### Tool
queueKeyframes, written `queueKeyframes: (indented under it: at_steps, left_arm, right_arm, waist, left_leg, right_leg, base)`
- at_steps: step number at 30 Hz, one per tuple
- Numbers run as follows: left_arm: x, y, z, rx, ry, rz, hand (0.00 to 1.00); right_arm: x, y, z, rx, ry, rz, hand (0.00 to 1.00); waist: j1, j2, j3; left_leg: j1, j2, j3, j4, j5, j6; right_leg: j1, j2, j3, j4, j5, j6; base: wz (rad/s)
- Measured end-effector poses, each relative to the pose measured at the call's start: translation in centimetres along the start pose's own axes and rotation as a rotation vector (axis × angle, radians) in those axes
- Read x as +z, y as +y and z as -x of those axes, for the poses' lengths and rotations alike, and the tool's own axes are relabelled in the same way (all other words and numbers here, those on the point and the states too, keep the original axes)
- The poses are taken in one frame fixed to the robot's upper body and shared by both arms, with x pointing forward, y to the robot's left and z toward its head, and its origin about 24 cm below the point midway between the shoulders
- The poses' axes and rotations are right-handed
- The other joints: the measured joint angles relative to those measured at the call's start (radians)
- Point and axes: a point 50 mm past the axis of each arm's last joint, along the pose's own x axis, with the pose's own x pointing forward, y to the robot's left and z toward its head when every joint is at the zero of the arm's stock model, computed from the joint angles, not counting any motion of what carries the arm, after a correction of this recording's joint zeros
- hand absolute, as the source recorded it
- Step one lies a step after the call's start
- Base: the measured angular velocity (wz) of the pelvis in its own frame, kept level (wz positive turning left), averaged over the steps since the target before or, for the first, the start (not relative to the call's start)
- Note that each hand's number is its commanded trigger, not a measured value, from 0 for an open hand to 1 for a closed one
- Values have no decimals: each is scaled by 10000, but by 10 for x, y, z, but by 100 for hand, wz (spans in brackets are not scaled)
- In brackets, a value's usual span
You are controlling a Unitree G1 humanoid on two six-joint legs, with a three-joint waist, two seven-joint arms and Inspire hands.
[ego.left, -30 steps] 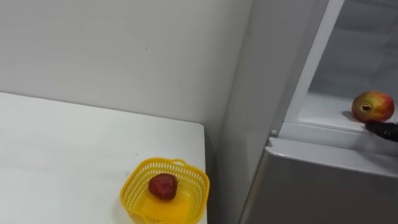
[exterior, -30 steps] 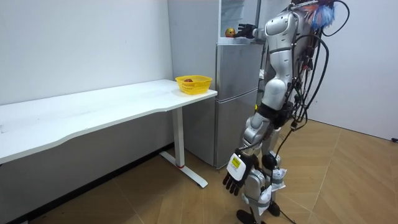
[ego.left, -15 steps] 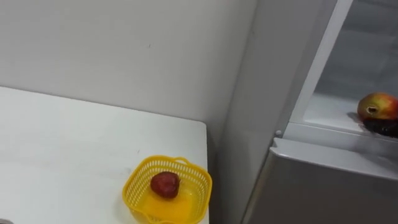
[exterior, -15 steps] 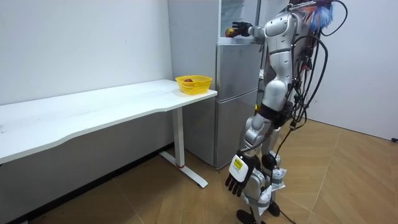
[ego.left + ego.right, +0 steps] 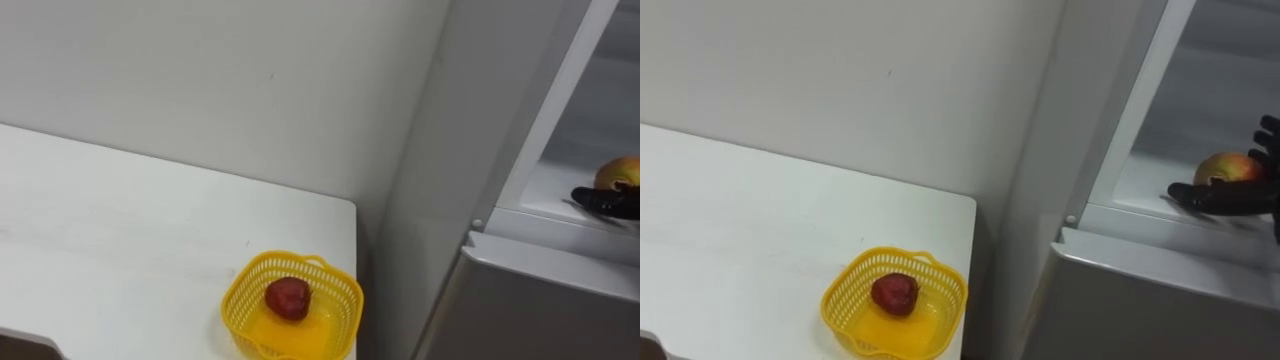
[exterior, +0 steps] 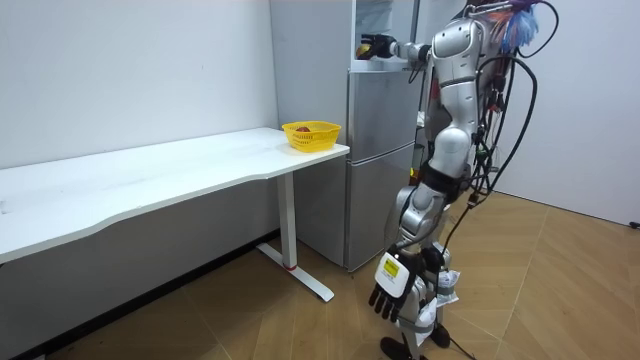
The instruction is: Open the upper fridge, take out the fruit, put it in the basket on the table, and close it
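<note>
The robot stands facing the fridge [image 5: 1160, 290] beside the table [image 5: 730, 230], with its right arm raised into the open upper compartment. The fruit [image 5: 1228, 166] sits on the shelf [image 5: 1140, 185] near the front edge. It is rounded and yellow-green with a red blush. The right hand [image 5: 1220, 196] is released: one straight finger lies across the fruit's front, the others are spread at its right. The left hand [image 6: 389, 290] hangs relaxed by the leg. On the table corner, a yellow basket [image 5: 845, 290] holds a red piece [image 5: 894, 293].

Right hand [image 5: 1230, 197] raised, fingers spread — left hand [image 6: 388, 292] hanging.
</note>
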Motion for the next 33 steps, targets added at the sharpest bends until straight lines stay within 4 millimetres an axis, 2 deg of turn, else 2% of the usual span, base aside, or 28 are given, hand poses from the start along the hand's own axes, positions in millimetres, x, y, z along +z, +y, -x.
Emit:
queueKeyframes:
  at_steps: [7,14,20,25,26,27,28,29,33]
  left_arm:
    - [2,1,0,16,-51,2,0]
    - [3,8,0,203,-130,-23,0]
    - [5,14,-1,319,-196,-189,0]
    - [6,14,-1,307,-209,-293,0]
    - [6,14,-1,303,-212,-295,0]
    - [6,14,-1,300,-212,-296,0]
    - [6,14,-1,301,-213,-297,0]
    - [6,14,-1,302,-218,-295,0]
    - [9,15,-1,332,-290,-289,0]
  right_arm:
    - [-8,-7,0,-214,372,52,0]
    - [-15,-5,1,-158,649,283,0]
    - [-12,-9,1,-196,565,357,0]
    - [-11,-9,1,19,494,364,0]
    - [-11,-8,1,74,494,363,44]
    - [-11,-8,1,105,487,365,61]
    - [-11,-8,1,111,483,365,97]
    - [-11,-8,1,137,472,371,100]
    - [-10,-8,1,306,404,422,100]
  waist:
    - [-1,-5,39]
    - [-1,-164,49]
    - [16,-43,97]
    - [4,36,89]
    - [6,42,89]
    - [7,43,89]
    - [7,43,89]
    - [5,45,88]
    - [0,44,88]
  left_leg:
    - [-110,-32,-117,68,16,-15]
    - [-199,-44,-102,116,31,-6]
    - [-301,-72,-111,248,12,23]
    - [-319,-96,-145,273,13,27]
    - [-320,-96,-147,274,13,27]
    - [-323,-96,-147,274,13,27]
    - [-324,-97,-147,274,13,27]
    - [-326,-96,-147,274,13,27]
    - [-330,-96,-146,269,14,28]
  right_leg:
    - [-41,-32,-75,8,0,0]
    - [-112,-41,1,18,1,-1]
    - [-147,-63,2,18,1,-2]
    - [-150,-69,-10,18,1,-1]
    - [-153,-69,-5,18,1,-2]
    - [-158,-69,-1,18,1,-2]
    - [-161,-68,1,18,1,-2]
    - [-162,-70,-1,18,1,-2]
    - [-170,-71,-3,22,1,-2]
  base:
    - [5]
    - [0]
    - [0]
    - [0]
    - [0]
    - [0]
    - [0]
    - [0]
    - [0]
